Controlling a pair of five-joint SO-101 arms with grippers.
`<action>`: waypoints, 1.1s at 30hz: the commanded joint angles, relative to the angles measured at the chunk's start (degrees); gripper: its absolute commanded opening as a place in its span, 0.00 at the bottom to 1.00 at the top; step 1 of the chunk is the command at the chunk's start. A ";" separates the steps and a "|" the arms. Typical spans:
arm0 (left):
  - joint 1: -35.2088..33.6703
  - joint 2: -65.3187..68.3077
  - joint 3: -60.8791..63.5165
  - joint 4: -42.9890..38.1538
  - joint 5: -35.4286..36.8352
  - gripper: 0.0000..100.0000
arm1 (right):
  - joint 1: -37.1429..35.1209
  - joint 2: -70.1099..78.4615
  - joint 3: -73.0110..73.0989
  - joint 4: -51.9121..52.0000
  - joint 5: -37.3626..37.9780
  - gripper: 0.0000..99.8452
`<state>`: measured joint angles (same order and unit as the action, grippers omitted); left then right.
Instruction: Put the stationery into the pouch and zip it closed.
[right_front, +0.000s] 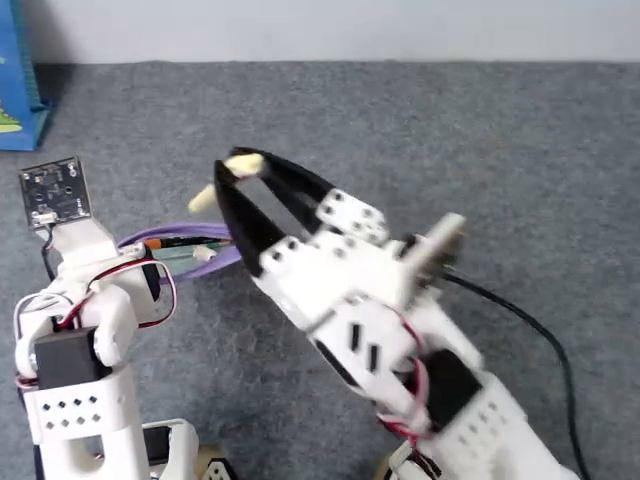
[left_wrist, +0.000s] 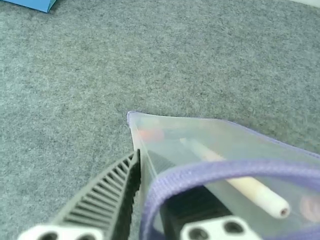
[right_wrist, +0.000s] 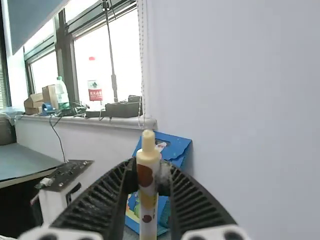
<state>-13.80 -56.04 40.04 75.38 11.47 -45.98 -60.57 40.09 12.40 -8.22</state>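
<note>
Closest to the high camera, the right gripper (right_front: 233, 176) stood raised well above the table, its black fingers (right_wrist: 107, 192) clamped on a cream pen (right_wrist: 147, 165) with brown spots; the pen stuck out past both sides of the tips. Lower and to its side, the left gripper (left_wrist: 144, 162) was pinched onto one wall of the pouch (left_wrist: 215, 140), one ribbed finger outside and the other seen through the clear plastic. That pouch was held up above the grey felt (right_front: 470, 140), its purple-edged mouth open, with a second pen (left_wrist: 237, 184) and something orange (left_wrist: 150, 134) inside. Beyond, a blue box (right_front: 16, 95) stood at the table's edge.
</note>
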 joint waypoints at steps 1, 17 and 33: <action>-0.26 -0.62 -0.57 -1.58 -0.62 0.01 | -0.84 -4.18 -4.57 7.60 -1.67 0.01; -0.26 -0.62 -0.40 -1.49 -0.62 0.01 | -4.53 5.14 5.19 -2.95 -1.41 0.01; -0.26 -0.62 -0.31 -1.49 -0.62 0.01 | -4.44 6.99 8.88 1.10 -1.14 0.22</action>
<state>-13.80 -55.96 40.04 75.03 11.47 -50.20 -49.49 50.37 11.52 -9.36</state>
